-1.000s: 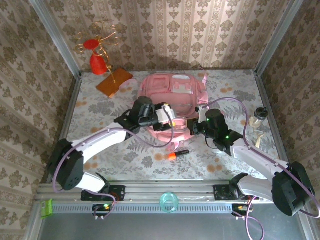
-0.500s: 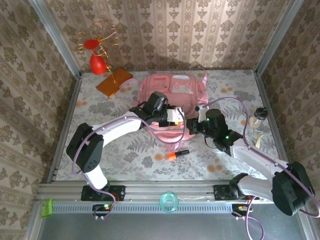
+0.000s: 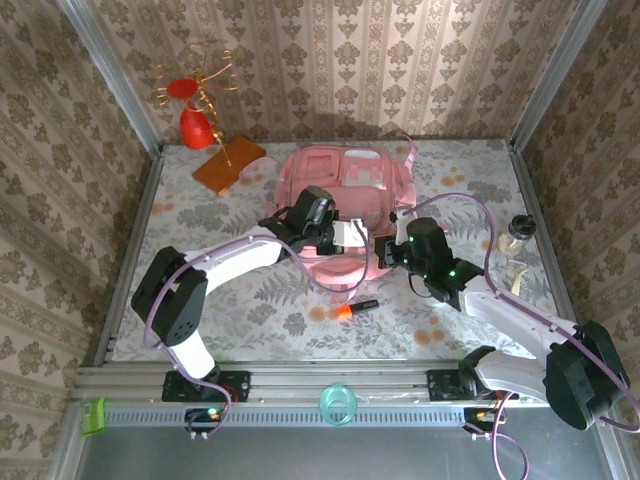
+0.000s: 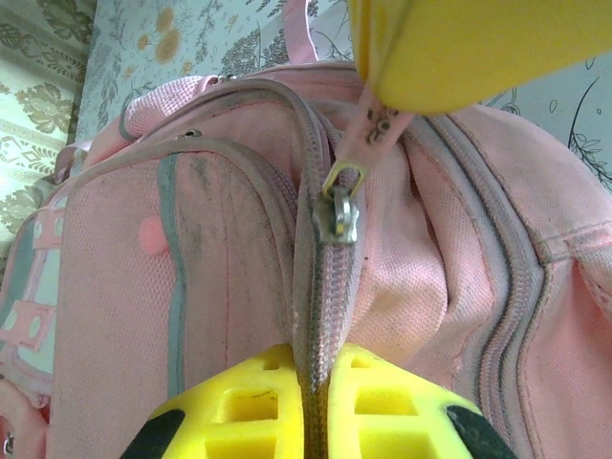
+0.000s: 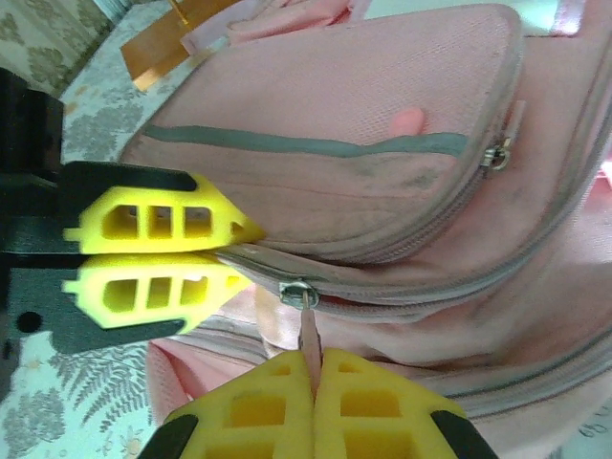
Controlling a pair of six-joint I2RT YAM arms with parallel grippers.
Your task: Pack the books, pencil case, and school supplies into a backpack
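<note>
The pink backpack [image 3: 345, 190] lies flat at the table's middle back. My left gripper [image 4: 320, 359] is shut on the backpack's zipper seam [image 4: 325, 287], just below the metal slider [image 4: 339, 208]. My right gripper [image 5: 314, 361] is shut on the pink pull tab [image 5: 309, 330] of that slider [image 5: 298, 291], facing the left gripper [image 5: 244, 251] a short way apart. From above, the two grippers [image 3: 352, 237] [image 3: 383, 250] meet at the backpack's near edge. An orange and black marker [image 3: 352, 309] lies on the table in front of the backpack. The books and pencil case are out of view.
An orange-brown board [image 3: 228, 165] with a gold wire stand and red pieces [image 3: 193, 125] sits at the back left. A small clear bottle [image 3: 517, 232] stands by the right wall. A teal ring [image 3: 338, 403] rests on the front rail.
My left gripper has swung right over the backpack and closed on the zipper seam. My right gripper has stayed shut on the pull tab, shifting only slightly.
</note>
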